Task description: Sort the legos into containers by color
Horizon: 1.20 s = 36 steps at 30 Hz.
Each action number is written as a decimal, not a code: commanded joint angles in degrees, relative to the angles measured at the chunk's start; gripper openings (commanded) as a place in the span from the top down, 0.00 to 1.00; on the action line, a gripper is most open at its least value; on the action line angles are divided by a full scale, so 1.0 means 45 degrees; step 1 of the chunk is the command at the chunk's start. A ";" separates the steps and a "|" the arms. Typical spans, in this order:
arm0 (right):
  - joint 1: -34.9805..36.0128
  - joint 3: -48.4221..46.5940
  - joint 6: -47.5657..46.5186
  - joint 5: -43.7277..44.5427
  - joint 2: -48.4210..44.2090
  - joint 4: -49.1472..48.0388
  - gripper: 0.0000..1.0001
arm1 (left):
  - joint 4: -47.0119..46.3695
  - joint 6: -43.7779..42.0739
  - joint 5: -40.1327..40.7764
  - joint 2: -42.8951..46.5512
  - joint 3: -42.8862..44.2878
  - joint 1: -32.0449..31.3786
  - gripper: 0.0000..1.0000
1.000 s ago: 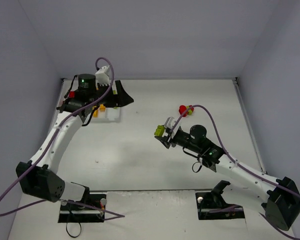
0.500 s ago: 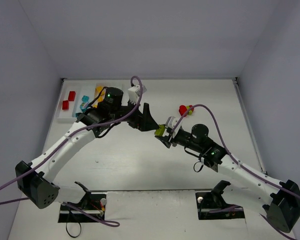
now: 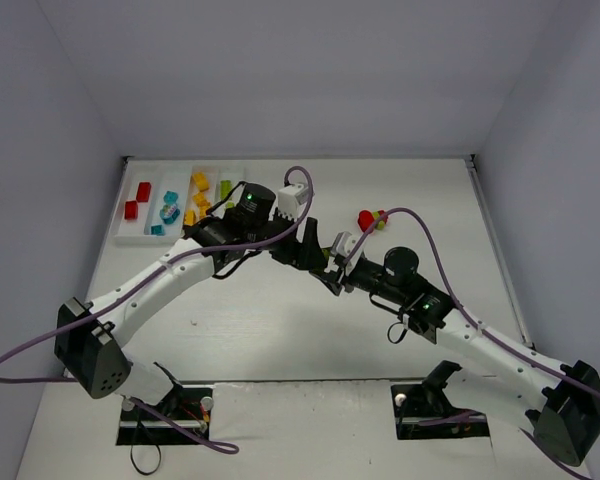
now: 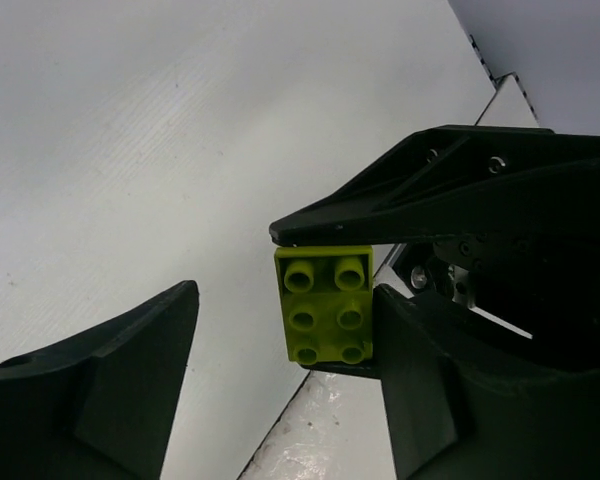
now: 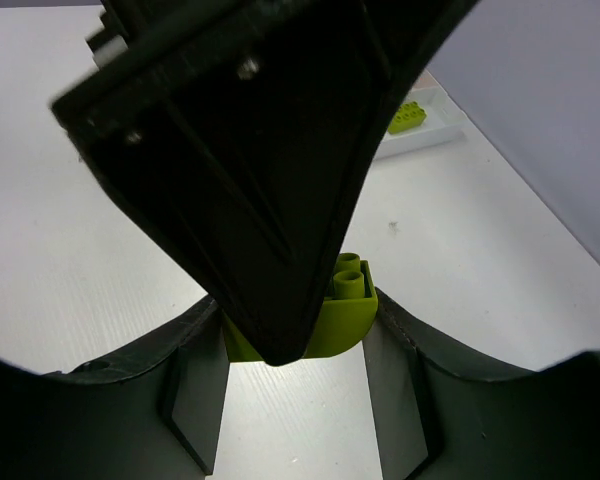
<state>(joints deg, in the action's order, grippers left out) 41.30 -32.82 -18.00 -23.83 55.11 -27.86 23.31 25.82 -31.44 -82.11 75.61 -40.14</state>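
A lime green lego (image 4: 325,305) hangs above the table's middle, clamped between my right gripper's (image 5: 295,350) fingers. That lego (image 5: 348,318) is half hidden in the right wrist view by a left finger. My left gripper (image 4: 285,370) is open around it, one finger (image 4: 430,390) close against the brick and the other (image 4: 130,385) well apart. From above both grippers meet at the centre, left gripper (image 3: 318,256) against right gripper (image 3: 334,272). The white tray of containers (image 3: 122,232) at the far left holds red (image 3: 140,195), cyan (image 3: 167,212), yellow (image 3: 197,195) and green (image 3: 225,188) legos.
A red, yellow and green clump (image 3: 370,218) lies on the table beyond the right arm. The grey side walls close in the table on the left and right. Both arm bases sit at the near edge.
My left arm has swung from over the tray rightward to the table's middle, bringing its open jaws around the brick in the right gripper. The right arm has stayed put.
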 commanded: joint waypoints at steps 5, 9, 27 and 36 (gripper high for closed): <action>0.0002 -0.0481 0.0172 -0.0250 -0.0001 -0.1153 0.94 | -0.1000 0.0335 0.0288 -0.0055 0.0599 -0.0220 0.71; 0.0002 -0.0403 0.0211 0.0100 0.0232 -0.1192 0.83 | -0.0806 0.0199 0.0831 -0.0152 0.0716 -0.0221 0.92; -0.0446 0.0066 0.2320 0.3832 0.1190 -0.1348 0.27 | 0.1694 -0.2436 0.5326 -0.3118 0.3094 0.4874 0.95; -0.0759 0.0281 0.2671 0.3949 0.1249 -0.1427 0.27 | 0.2729 -0.2965 0.6869 -0.7201 0.6144 0.6166 0.94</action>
<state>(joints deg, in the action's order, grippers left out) 38.61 -31.27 -7.60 -7.81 61.08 -29.34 33.08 14.11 -3.66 -113.75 99.59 -12.60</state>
